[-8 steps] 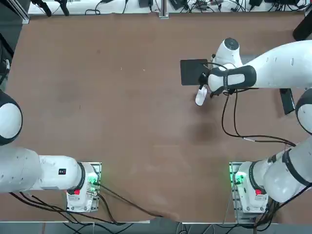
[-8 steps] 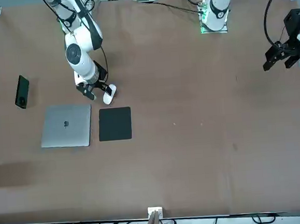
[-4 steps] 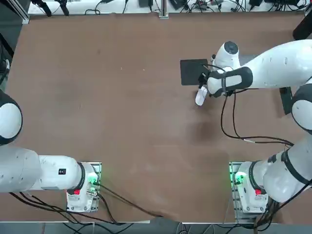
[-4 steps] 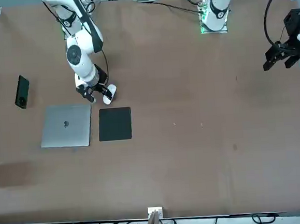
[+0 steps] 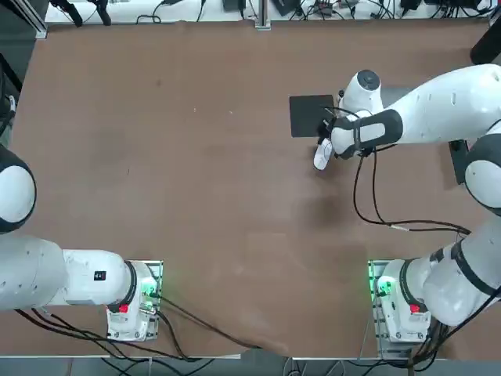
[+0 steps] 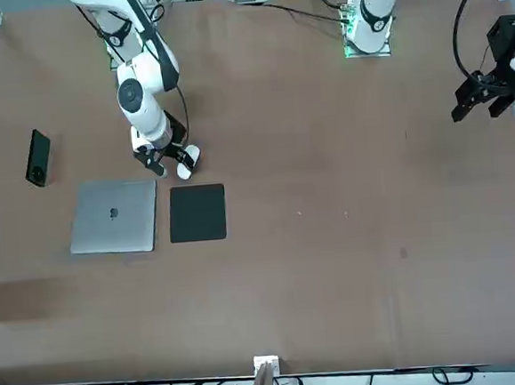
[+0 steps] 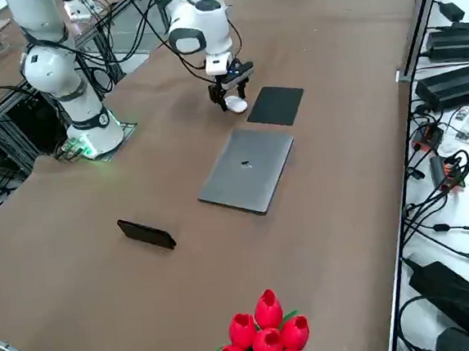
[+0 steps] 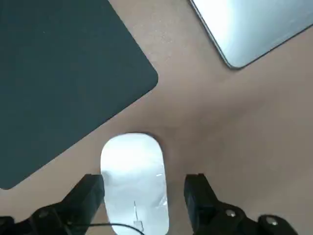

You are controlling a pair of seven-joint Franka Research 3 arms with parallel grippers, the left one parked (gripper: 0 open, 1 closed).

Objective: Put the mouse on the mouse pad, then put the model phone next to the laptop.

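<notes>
Barely anything moved since the earlier frame: just a slight shift of the right arm. Dark apple logo (image 6: pixel 114 214) on silver laptop (image 6: pixel 113 231), no other readable writing. Right claw (image 8: pixel 144 188) wide open, fingers either side of the white mouse (image 8: pixel 134 183), nothing gripped. Mouse lies on the surface (image 5: pixel 203 196), near side of the black mouse pad (image 5: pixel 308 116), off it.

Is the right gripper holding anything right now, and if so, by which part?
Nothing is held: the right gripper is open around the mouse, with a clear gap between one finger and its side.
</notes>
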